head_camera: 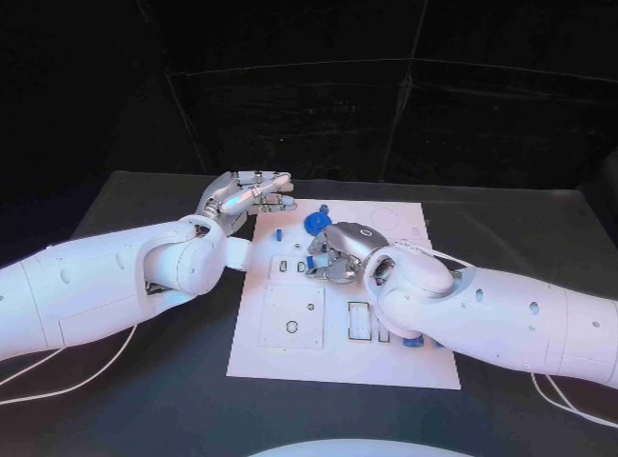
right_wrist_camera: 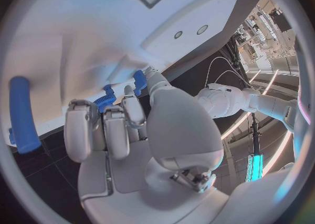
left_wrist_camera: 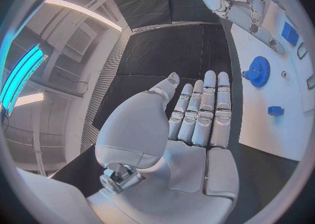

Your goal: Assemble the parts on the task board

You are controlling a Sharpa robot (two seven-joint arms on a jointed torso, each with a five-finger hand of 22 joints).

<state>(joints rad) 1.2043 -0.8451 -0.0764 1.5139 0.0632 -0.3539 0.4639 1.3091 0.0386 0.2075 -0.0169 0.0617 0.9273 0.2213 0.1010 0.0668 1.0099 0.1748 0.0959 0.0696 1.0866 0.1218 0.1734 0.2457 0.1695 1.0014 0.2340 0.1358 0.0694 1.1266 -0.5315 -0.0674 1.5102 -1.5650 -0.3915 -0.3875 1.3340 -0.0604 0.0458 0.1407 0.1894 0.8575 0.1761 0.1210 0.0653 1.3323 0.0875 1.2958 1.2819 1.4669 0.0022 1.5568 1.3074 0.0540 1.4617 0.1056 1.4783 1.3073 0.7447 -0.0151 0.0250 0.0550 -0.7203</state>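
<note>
One white board (head_camera: 298, 357) on the black bench (head_camera: 130, 400), and I see several blue parts on it from above, among them a gear (head_camera: 317, 224) near the far edge, a small piece (head_camera: 280, 231) just left of it, and another (head_camera: 411, 340) by the slots on the near right side. My left hand (head_camera: 244, 197) hovers flat beside the board's far left corner, fingers straight and side by side, holding nothing. My right hand (head_camera: 335, 254) sits over the board just this side of the gear, fingers curled in; a blue part (right_wrist_camera: 104, 100) shows at the fingertips, though I can't tell if I'm pinching it. A blue peg (right_wrist_camera: 22, 113) lies on the board beside that hand
</note>
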